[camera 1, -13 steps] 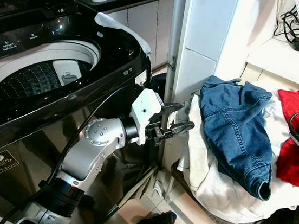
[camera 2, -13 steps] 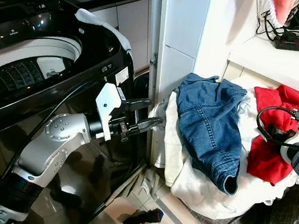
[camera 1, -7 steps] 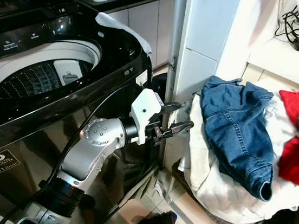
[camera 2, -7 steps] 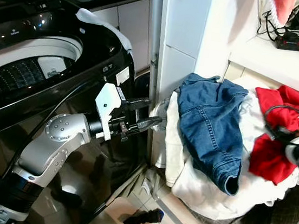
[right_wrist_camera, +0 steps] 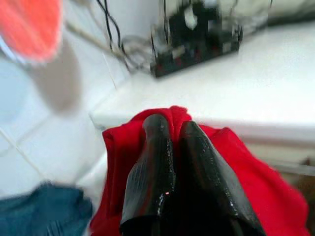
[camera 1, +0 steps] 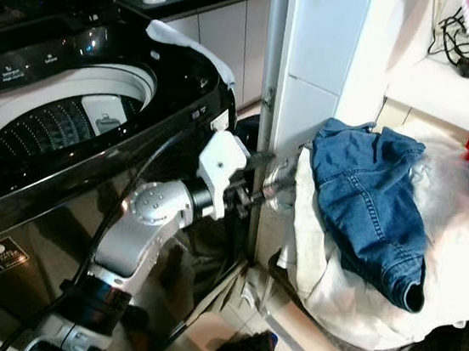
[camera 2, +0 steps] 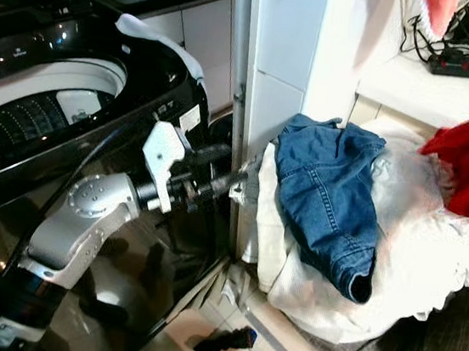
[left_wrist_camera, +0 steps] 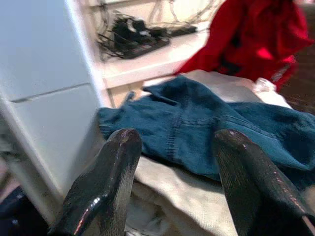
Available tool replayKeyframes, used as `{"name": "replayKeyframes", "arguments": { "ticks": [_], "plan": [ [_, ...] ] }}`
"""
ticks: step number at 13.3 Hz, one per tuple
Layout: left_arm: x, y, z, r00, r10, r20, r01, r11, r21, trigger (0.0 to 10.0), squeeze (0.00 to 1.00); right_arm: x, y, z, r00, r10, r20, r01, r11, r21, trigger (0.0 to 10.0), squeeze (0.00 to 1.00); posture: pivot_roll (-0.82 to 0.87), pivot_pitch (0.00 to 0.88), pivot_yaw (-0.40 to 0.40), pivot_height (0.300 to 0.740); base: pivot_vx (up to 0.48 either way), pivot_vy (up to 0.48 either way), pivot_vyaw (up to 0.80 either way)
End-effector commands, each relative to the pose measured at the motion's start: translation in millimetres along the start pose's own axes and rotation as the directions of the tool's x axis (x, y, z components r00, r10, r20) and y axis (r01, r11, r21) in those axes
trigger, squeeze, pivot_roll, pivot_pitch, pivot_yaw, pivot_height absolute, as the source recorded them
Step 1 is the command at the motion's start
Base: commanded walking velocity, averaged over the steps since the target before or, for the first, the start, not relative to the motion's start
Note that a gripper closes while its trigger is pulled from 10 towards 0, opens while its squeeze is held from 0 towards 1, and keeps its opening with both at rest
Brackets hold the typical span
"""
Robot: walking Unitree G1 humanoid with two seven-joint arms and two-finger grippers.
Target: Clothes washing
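A robot's right gripper is pinching a red garment between fingers pressed together, the cloth bunching around the black tips and hanging blurred at the right edge of the laundry pile, just below a white shelf carrying a black power strip; the left gripper is reaching out from beside the black top-loading washing machine with its fingers spread apart and holding nothing, pointing at a blue denim garment that is lying draped over white laundry heaped against a white tiled pillar; the washer's lid is standing open, its drum showing dark ribs, and a white cloth is resting on the machine's back corner.
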State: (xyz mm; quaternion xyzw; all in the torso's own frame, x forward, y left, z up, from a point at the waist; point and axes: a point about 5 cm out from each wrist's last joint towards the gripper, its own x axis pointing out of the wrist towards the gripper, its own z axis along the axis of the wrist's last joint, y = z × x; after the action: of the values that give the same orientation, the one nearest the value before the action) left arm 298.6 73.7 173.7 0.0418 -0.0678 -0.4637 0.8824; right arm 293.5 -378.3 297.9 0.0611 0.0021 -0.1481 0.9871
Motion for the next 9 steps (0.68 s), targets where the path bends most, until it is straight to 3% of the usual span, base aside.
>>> {"name": "replayKeyframes", "arguments": {
  "ticks": [1, 2, 4, 5, 6, 7, 9],
  "plan": [
    [0.5, 10.8, 11, 0.998, 0.052, 0.032, -0.052, 0.999, 0.006, 10.0, 0.0, -4.1, 17.9, 38, 0.991, 0.061, 0.118, -0.058, 0.998, -0.034, 0.0, 0.0, -0.1, 0.0, 0.078, 0.74, 0.0, 0.0, 0.0],
    [0.9, 12.7, 14, 0.997, 0.065, 0.042, -0.065, 0.998, 0.001, 10.0, 0.0, -5.4, 23.3, 48, 0.985, 0.082, 0.149, -0.076, 0.996, -0.042, 0.0, 0.0, -0.1, 0.0, 0.077, 0.74, 0.0, 0.0, 0.0],
    [3.1, 21.7, 30, 0.986, 0.12, 0.115, -0.121, 0.993, 0.006, 10.0, 0.0, -12.5, 56.3, 88, 0.933, 0.224, 0.281, -0.234, 0.972, 0.0, 0.0, 0.0, -0.1, 0.0, 0.072, 0.74, 0.0, 0.0, 0.0],
    [3.5, 23.1, 33, 0.983, 0.129, 0.129, -0.131, 0.991, 0.009, 10.0, 0.0, -13.9, 62.0, 93, 0.921, 0.25, 0.297, -0.267, 0.964, 0.015, 0.0, 0.0, -0.1, 0.0, 0.072, 0.74, 0.0, 0.0, 0.0],
    [5.3, 26.9, 45, 0.973, 0.141, 0.182, -0.139, 0.99, -0.022, 10.0, 0.08, -18.3, 82.0, 102, 0.881, 0.35, 0.319, -0.383, 0.922, 0.047, 0.0, 0.0, -0.1, 0.0, 0.069, 0.74, 0.0, 0.0, 0.0],
    [8.9, 30.5, 64, 0.954, 0.141, 0.265, -0.127, 0.99, -0.066, 10.0, 1.0, -22.4, 108.5, 104, 0.825, 0.469, 0.315, -0.513, 0.856, 0.07, 0.0, 0.0, -0.09, 0.0, 0.065, 0.74, 0.0, 0.0, 0.0],
    [14.0, 34.7, 95, 0.912, 0.14, 0.385, -0.105, 0.988, -0.111, 10.0, 1.0, -23.0, 143.1, 91, 0.756, 0.595, 0.273, -0.637, 0.764, 0.098, 0.0, 0.0, -0.09, 0.0, 0.066, 0.74, 0.0, 0.0, 0.0]
  ]
}}
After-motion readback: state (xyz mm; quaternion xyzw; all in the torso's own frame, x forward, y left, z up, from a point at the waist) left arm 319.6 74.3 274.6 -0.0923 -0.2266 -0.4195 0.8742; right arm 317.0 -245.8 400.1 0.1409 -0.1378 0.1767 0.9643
